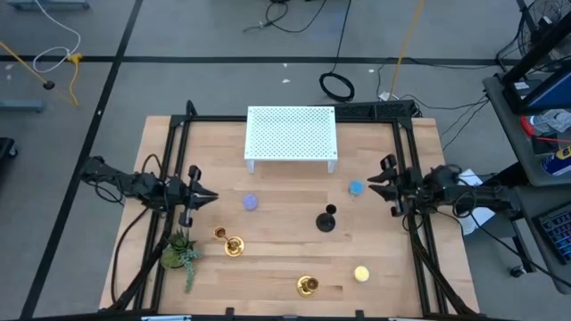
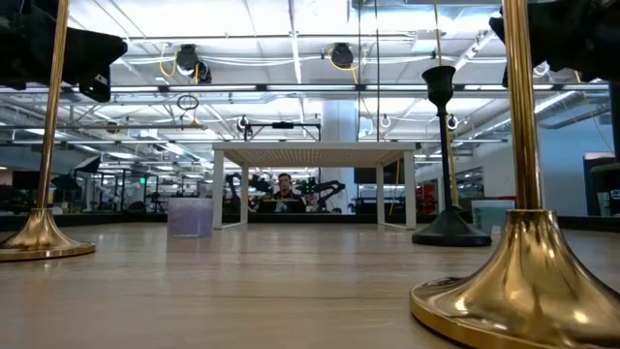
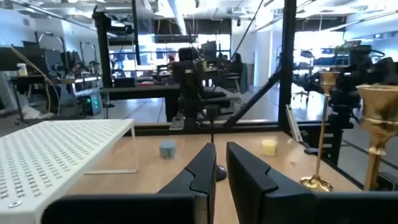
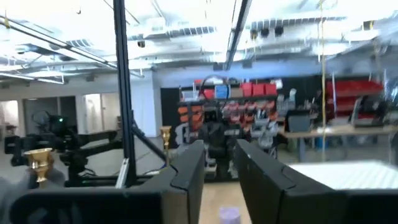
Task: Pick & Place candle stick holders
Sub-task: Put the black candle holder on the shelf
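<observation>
Three candle stick holders stand upright on their round bases on the wooden table. One gold holder [image 1: 232, 244] is near the left, one gold holder [image 1: 307, 285] is at the near edge, and the black holder [image 1: 326, 219] is at the middle. In the low view the gold ones show at the left [image 2: 39, 233] and right [image 2: 528, 271], and the black one [image 2: 449, 228] farther back. My left gripper [image 1: 212, 198] hovers shut at the table's left side. My right gripper [image 1: 371, 185] hovers open at the right side. Both are empty.
A white perforated stand [image 1: 292, 138] sits at the far middle. Small round pieces lie about: purple [image 1: 251, 203], blue [image 1: 357, 188] and yellow [image 1: 361, 275]. A green plant sprig [image 1: 181, 254] lies at the near left. A black frame [image 1: 178, 134] borders the table.
</observation>
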`<action>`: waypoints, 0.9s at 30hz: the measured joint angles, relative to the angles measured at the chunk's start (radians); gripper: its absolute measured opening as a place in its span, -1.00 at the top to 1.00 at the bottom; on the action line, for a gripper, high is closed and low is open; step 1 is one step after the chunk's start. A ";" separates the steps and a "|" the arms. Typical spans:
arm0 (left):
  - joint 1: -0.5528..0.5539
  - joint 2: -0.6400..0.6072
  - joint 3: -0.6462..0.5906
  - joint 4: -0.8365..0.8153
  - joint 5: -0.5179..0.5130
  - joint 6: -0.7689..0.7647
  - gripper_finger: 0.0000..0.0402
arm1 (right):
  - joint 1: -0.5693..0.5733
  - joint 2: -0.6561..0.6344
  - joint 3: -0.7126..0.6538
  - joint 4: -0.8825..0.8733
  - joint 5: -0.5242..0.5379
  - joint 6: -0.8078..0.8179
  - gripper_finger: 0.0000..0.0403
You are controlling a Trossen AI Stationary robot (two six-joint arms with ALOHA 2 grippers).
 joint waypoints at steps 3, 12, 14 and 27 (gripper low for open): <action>0.006 0.000 0.000 0.003 -0.018 0.007 0.79 | 0.012 0.062 0.000 0.002 0.032 0.053 0.38; 0.014 0.000 0.000 0.006 -0.030 0.081 0.77 | 0.103 0.323 0.000 0.093 0.074 0.118 0.07; 0.014 0.000 0.000 0.011 -0.030 0.122 0.72 | 0.136 0.391 0.000 0.129 0.075 0.118 0.05; 0.014 0.000 0.000 0.004 -0.229 0.194 -0.08 | 0.255 0.838 0.019 0.467 0.207 0.066 0.04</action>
